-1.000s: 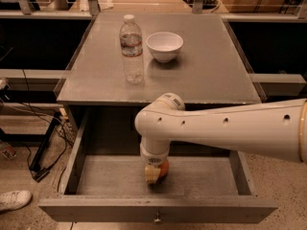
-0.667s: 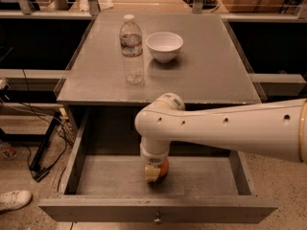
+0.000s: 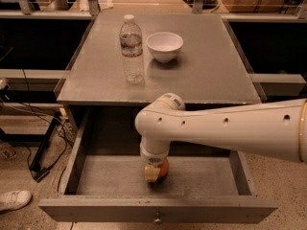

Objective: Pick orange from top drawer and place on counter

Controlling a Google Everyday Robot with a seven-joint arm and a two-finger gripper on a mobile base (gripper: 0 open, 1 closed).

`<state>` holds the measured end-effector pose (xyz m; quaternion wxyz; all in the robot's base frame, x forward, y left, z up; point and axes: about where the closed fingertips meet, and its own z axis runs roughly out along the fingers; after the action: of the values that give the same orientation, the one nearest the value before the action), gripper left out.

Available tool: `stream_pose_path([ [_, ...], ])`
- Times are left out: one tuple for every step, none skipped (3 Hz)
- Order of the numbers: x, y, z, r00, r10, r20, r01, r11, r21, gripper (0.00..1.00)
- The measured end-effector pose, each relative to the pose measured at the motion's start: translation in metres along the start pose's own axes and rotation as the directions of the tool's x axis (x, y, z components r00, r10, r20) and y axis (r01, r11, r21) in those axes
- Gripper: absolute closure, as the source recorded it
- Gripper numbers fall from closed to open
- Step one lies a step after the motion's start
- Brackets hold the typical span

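No travel over the last second: the white arm's gripper (image 3: 154,173) sits low in the open wide grey top drawer (image 3: 100,178), against the small glossy orange (image 3: 164,168) near centre. Can't tell if it has clamped. No lift yet, flat grey counter (image 3: 206,75) still to come.

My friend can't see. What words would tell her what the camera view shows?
A robot's white arm reaches down into the open top drawer, with its claw right at a small orange inside. On the grey counter above stand a clear water bottle and a white bowl.
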<state>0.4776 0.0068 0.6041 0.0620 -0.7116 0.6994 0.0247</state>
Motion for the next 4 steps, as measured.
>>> stream_pose_path([
  [0.014, -0.003, -0.018, 0.999, 0.037, 0.008, -0.037, 0.9993, -0.006, 1.0],
  [0.031, -0.01, -0.045, 0.997, 0.072, 0.005, -0.072, 0.9973, -0.007, 1.0],
  [0.047, -0.017, -0.075, 0.994, 0.111, -0.004, -0.111, 0.9937, 0.013, 1.0],
  [0.06, -0.019, -0.105, 0.991, 0.136, -0.002, -0.136, 0.9904, 0.027, 1.0],
])
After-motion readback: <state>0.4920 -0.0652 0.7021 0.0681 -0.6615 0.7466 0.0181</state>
